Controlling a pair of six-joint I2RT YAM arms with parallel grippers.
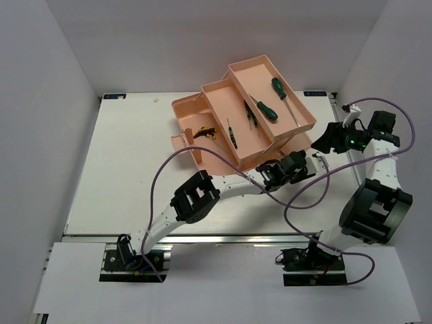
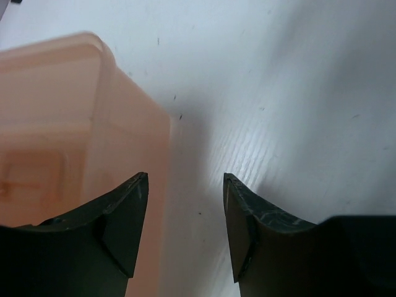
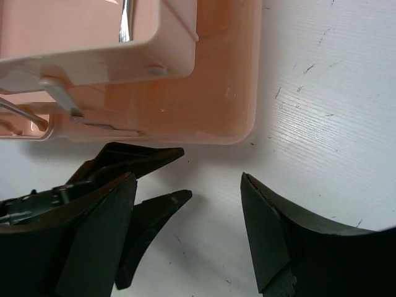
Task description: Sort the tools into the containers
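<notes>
Left gripper and right gripper, fingers spread and empty, hover beside the toolbox.

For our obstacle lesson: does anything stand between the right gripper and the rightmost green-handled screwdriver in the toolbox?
Yes. The right gripper is high beside the right corner of the salmon-pink toolbox, while the green-handled screwdriver lies inside the raised fold-out tray. That tray's side wall stands between them. Nothing covers the tray from above.

Bright, even light with soft shadows; both wrist views blur up close
</notes>
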